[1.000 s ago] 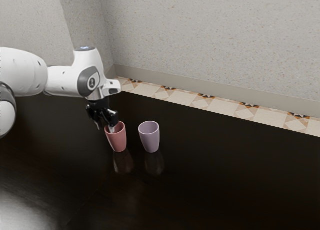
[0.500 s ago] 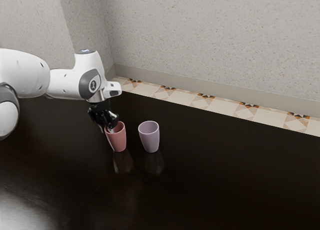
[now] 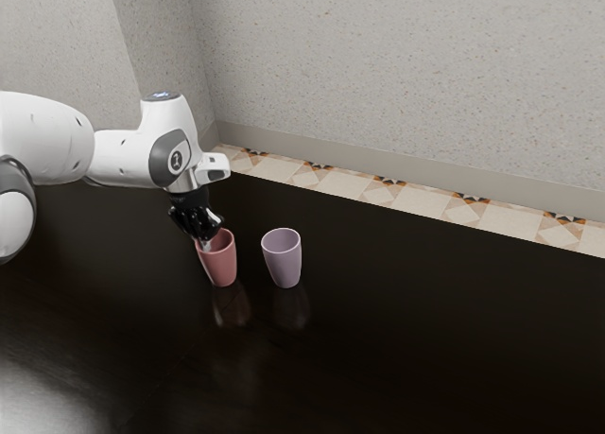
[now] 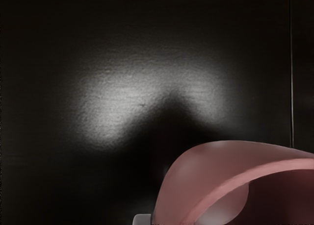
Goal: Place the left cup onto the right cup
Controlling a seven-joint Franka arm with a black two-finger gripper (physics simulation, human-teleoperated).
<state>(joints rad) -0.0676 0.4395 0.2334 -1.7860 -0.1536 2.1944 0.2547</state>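
Exterior view: end effector [image 3: 201, 228] grips pink cup [image 3: 219, 260] by its rim, beside purple cup [image 3: 283, 257].

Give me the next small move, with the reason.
Probably a short lift straight up, if the grip is firm: the gripper sits at the rim of the pink cup, which stands on the table and must rise above the purple cup beside it before crossing.

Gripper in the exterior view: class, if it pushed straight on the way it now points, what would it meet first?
The pink cup: the gripper points down at its rim, seemingly touching it. Below lies the dark table.
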